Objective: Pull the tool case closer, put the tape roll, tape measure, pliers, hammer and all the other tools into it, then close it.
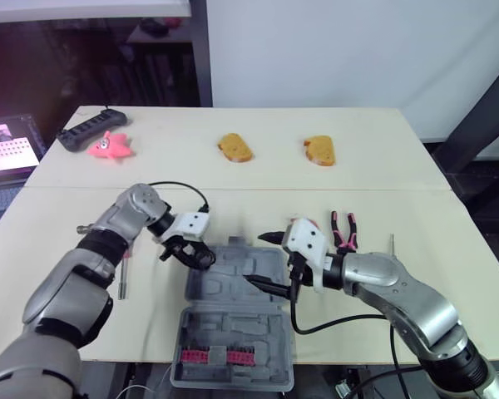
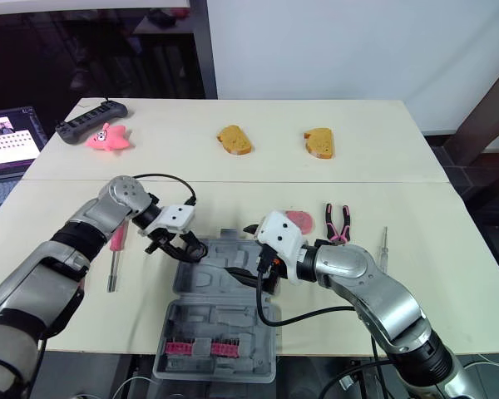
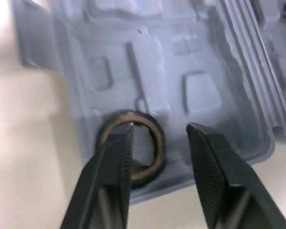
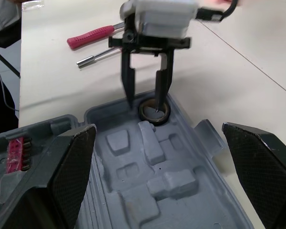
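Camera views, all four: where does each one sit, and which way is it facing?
Left eye view: on the head, looking forward and down at the table; the left tool and right tool reach over the open tool case.
Right eye view: the head's other eye, same scene, same tools.
Left wrist view: on the left wrist, looking along the open left tool at the tape roll.
Right wrist view: on the right wrist, looking between the wide-open right tool's fingers toward the left tool.
Shared: both wrist views show the tape roll in the tool case.

The tape roll [image 4: 150, 119] lies in the tool case's [image 1: 233, 324] far left corner, with a screwdriver [image 2: 112, 266] left of the case, pliers [image 2: 339, 223] right, and bread slices [image 2: 234, 140] well behind.
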Available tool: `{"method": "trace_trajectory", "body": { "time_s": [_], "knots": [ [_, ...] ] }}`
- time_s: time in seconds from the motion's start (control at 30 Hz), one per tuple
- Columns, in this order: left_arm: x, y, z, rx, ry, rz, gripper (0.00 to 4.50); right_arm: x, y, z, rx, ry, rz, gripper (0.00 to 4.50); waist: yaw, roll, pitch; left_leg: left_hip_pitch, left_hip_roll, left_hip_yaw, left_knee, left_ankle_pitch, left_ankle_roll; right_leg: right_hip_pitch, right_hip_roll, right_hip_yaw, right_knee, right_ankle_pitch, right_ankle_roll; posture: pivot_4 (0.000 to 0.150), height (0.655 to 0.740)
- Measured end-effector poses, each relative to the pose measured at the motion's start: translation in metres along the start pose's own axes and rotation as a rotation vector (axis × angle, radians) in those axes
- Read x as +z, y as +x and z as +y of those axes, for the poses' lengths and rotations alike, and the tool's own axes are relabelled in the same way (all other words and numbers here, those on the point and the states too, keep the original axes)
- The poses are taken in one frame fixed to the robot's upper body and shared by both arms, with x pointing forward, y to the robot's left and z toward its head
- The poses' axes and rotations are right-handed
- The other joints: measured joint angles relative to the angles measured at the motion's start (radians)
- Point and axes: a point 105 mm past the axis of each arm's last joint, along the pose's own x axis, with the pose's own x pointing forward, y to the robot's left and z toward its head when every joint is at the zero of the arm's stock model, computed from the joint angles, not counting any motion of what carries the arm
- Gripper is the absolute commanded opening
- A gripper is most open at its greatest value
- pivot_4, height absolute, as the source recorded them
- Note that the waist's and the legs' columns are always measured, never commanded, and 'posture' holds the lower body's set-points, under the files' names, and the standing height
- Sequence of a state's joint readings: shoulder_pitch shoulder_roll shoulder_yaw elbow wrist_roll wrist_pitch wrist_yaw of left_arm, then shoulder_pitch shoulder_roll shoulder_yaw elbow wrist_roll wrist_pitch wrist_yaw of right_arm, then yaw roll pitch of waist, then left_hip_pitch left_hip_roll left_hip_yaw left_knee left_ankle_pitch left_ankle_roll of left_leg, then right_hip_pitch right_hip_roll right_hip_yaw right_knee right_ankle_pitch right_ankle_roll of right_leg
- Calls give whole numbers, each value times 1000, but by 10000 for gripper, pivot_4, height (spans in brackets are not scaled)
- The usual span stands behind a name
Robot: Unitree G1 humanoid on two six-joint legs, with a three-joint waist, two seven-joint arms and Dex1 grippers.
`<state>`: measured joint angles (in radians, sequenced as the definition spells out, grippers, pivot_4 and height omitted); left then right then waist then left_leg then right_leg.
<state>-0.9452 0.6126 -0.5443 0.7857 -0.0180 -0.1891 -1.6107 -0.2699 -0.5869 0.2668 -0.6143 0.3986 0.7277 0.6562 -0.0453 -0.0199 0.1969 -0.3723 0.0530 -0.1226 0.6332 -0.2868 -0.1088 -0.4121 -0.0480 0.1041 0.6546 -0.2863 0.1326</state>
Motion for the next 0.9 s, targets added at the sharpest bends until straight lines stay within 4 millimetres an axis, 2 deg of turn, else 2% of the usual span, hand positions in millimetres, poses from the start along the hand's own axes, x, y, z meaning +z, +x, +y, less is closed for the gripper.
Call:
{"method": "trace_trajectory", "body": {
  "time_s": [0.2, 0.43, 0.73, 0.9],
  "knots": [
    [5, -14, 0, 62, -19, -72, 19688, -3, -1, 1, -3, 11, 4, 45000, -3, 0, 0, 0, 0, 0, 0, 0, 0, 0, 0, 0, 0, 0, 0, 1500, 7400],
    [-10, -18, -3, 259, -176, -273, 19688, -4, -1, 0, -17, 15, 4, 45000, -1, 0, 0, 0, 0, -1, 0, 0, 0, 0, 0, 0, 0, 0, 0, 1500, 7400],
    [-12, -11, -9, 395, -294, -410, 19688, -2, 1, -1, -31, 24, -9, 45000, 0, 0, 0, 0, 0, -1, 1, 0, 0, 1, 0, -1, 1, 0, 0, 1500, 7400],
    [-20, 3, -17, 398, -333, -415, 19688, -2, 1, -1, -35, 24, -10, 45000, 0, 1, 0, 1, 0, -1, 1, 0, 0, 1, 0, -1, 1, 0, 0, 1500, 7400]
  ]
}}
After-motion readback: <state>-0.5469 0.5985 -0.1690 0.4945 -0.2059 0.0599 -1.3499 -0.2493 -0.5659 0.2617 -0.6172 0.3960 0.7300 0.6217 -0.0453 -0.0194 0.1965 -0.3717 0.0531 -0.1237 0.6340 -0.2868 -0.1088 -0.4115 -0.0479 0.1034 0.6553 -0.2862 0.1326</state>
